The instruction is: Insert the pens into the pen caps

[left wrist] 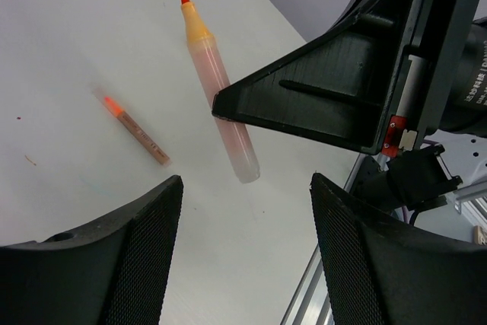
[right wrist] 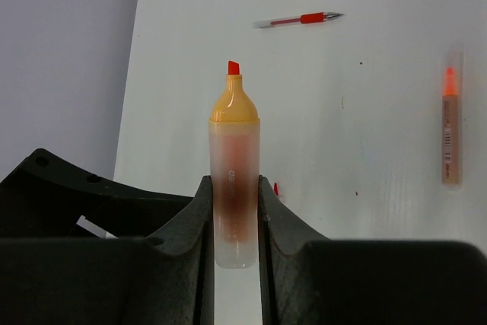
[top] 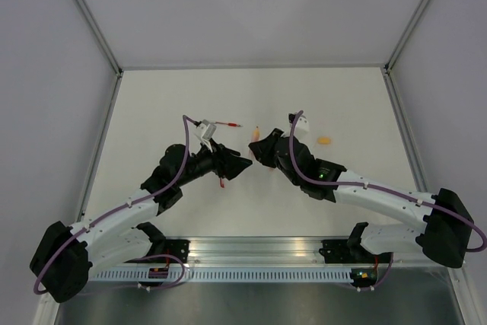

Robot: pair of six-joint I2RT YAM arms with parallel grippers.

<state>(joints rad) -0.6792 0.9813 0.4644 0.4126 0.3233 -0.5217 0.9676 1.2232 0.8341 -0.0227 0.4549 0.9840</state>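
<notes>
My right gripper (right wrist: 233,188) is shut on an uncapped marker (right wrist: 233,165) with a frosted body, an orange collar and a red tip, and holds it pointing away. In the top view the right gripper (top: 257,147) is at mid-table, tip to tip with my left gripper (top: 242,165). The left gripper (left wrist: 245,188) is open and empty, just short of the marker (left wrist: 217,81). A slim red pen (right wrist: 298,19) lies farther back, also in the top view (top: 226,122). A slim tan pen with an orange tip (right wrist: 450,131) lies flat nearby (left wrist: 137,125). A short orange cap (top: 324,141) lies to the right.
A small red piece (top: 221,183) lies on the white table under the left gripper; it shows beside my right finger (right wrist: 275,188). The right gripper's black finger (left wrist: 304,104) crosses the left wrist view. Grey walls enclose the table; a metal rail (top: 251,253) runs along the near edge.
</notes>
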